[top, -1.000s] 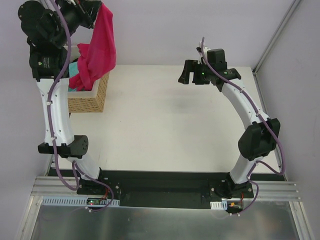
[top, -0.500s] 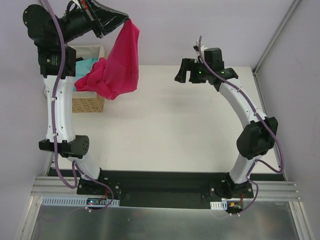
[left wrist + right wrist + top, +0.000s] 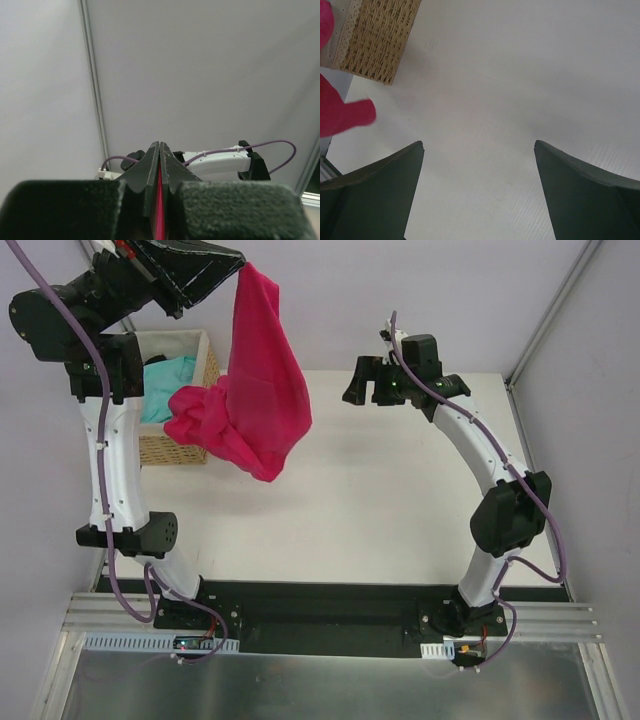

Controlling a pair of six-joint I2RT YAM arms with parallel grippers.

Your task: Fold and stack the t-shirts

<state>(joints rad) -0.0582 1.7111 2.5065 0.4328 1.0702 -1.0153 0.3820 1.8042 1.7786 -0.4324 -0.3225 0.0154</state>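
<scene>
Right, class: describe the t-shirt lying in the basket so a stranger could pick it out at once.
On the white table, find the wicker basket at the far left corner. The turquoise t-shirt lies bunched inside it; the crimson-pink t-shirt instead hangs from the left gripper.

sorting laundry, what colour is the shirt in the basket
The t-shirt is turquoise, best seen in the top external view.
</scene>
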